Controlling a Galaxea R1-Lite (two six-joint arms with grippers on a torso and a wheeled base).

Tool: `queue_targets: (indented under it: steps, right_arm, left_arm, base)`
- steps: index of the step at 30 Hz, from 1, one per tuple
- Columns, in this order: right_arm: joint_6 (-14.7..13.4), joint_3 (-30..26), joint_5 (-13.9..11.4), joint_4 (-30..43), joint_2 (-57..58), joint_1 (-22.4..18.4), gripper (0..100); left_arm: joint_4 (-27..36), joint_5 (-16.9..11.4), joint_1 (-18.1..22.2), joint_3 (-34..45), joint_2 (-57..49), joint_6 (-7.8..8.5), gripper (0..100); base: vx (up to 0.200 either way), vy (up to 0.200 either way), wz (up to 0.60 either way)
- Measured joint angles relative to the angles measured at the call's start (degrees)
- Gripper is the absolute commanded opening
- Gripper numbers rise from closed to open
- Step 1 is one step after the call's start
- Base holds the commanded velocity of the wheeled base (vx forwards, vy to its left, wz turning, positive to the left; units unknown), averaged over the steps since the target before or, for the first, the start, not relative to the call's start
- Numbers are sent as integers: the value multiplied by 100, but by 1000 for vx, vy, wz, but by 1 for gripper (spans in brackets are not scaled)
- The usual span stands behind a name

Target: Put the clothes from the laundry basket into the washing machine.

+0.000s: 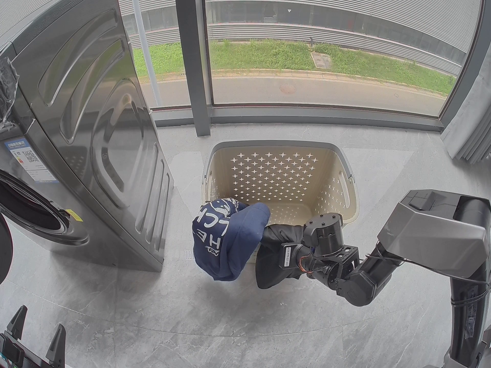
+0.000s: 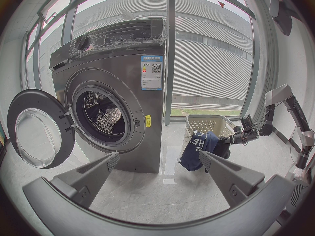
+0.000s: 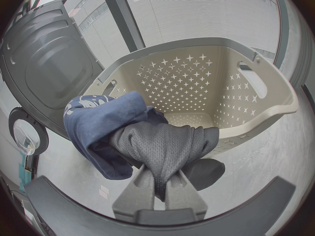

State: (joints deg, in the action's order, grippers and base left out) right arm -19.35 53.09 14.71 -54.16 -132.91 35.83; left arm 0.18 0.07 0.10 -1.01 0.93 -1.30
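A beige laundry basket (image 1: 279,144) stands on the floor beside the grey washing machine (image 1: 87,129). My right gripper (image 3: 160,181) is shut on a dark grey mesh garment (image 3: 164,145) at the basket's near rim. A navy blue printed garment (image 1: 225,241) is bunched against the grey one and hangs over the basket's near-left corner. The washing machine's round door (image 2: 36,128) is swung open, showing the drum (image 2: 103,115). My left gripper (image 2: 157,156) is open and holds nothing, raised well above the floor in front of the machine.
The basket (image 3: 262,115) has star-shaped holes and a bare bottom. Glass window walls run behind the basket and machine. A grey curtain (image 1: 473,123) hangs at the far right. Open grey floor lies between the basket and the machine's front.
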Motion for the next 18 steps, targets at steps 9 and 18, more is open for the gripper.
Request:
queue_targets:
  steps: [9, 18]
  right_arm:
    - [55, 110, -2, -24, -190, 37, 100]
    - [340, 639, 4, -24, -625, -57, 100]
  left_arm:
    - [0, 6, 0, 0, 0, 0, 100]
    - [0, 6, 0, 0, 0, 0, 100]
  base:
    - [0, 0, 0]
    - [0, 0, 0]
